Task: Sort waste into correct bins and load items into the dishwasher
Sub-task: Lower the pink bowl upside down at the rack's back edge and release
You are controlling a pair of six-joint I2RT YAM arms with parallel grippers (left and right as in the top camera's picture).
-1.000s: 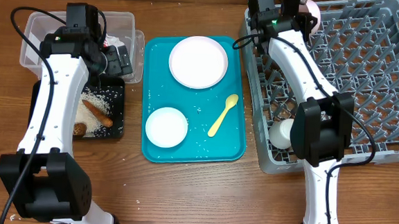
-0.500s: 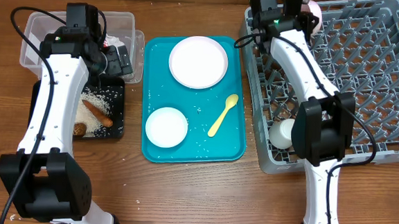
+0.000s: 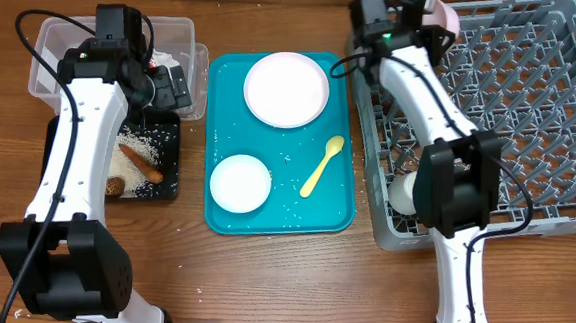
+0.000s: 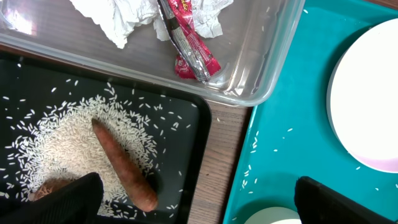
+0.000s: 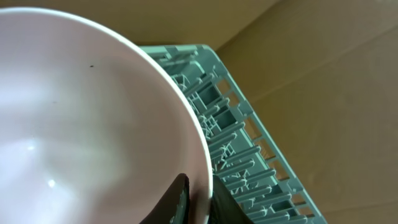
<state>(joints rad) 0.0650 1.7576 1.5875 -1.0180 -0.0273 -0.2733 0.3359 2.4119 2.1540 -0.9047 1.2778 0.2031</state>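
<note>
Wooden worktop (image 3: 261, 280): right fingers (image 5: 177, 202) pinch bowl (image 5: 81, 124) rim at far-left corner of rack (image 3: 532, 106); left fingers (image 4: 68, 199) spread, empty, over tray (image 4: 193, 143). Risk: thin rim grip may slip, dropping bowl.

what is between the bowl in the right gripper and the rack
Nothing visible. The right gripper holds the bowl by its rim at the rack's far left corner, and the pegs showing beside it are bare. The cup lies in the near left corner, well clear.
</note>
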